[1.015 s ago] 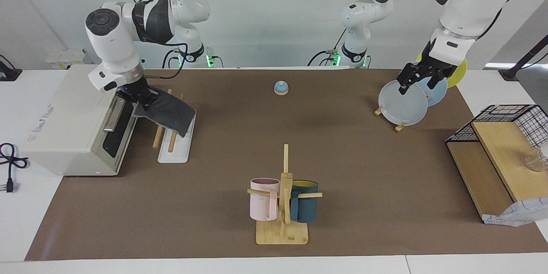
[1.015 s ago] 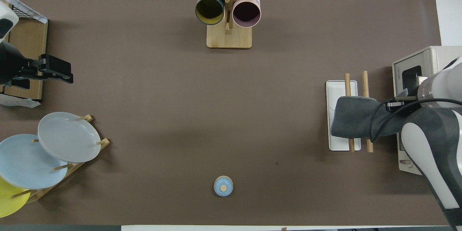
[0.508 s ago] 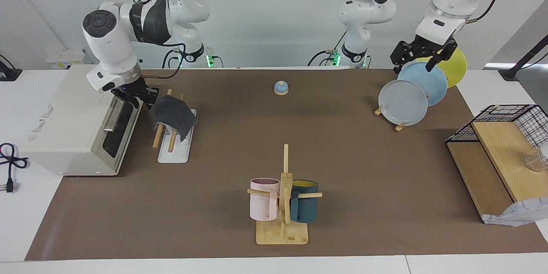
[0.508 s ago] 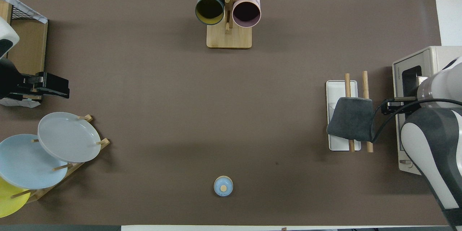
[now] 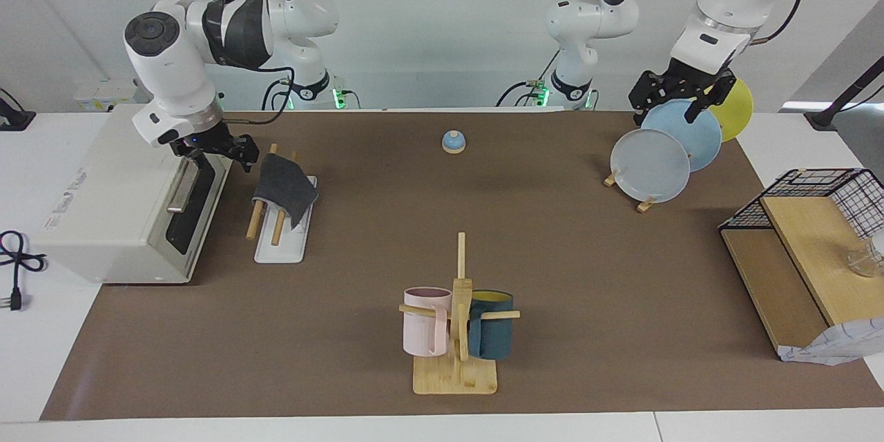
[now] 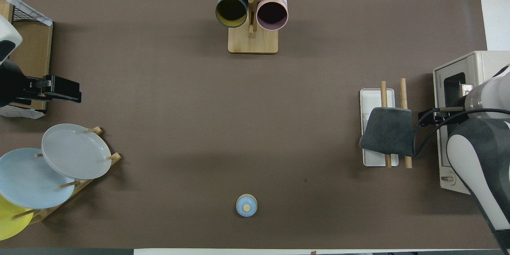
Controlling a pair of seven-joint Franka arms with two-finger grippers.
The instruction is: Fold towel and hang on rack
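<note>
The right gripper point(image 5: 233, 150) hangs just beside the towel point(image 5: 284, 184), between it and the oven point(image 5: 124, 200), with its fingers apart and nothing in them. The towel, dark grey face up, is draped over both rods of the rack point(image 5: 280, 242), toward the rods' end nearer the robots; one flap hangs down over the white base, away from the gripper. In the overhead view the towel point(image 6: 388, 131) covers the middle of the rods and the rack's point(image 6: 372, 97) ends stick out past it. The left gripper point(image 5: 680, 91) waits beside the plates point(image 5: 650, 166), fingers spread, holding nothing.
</note>
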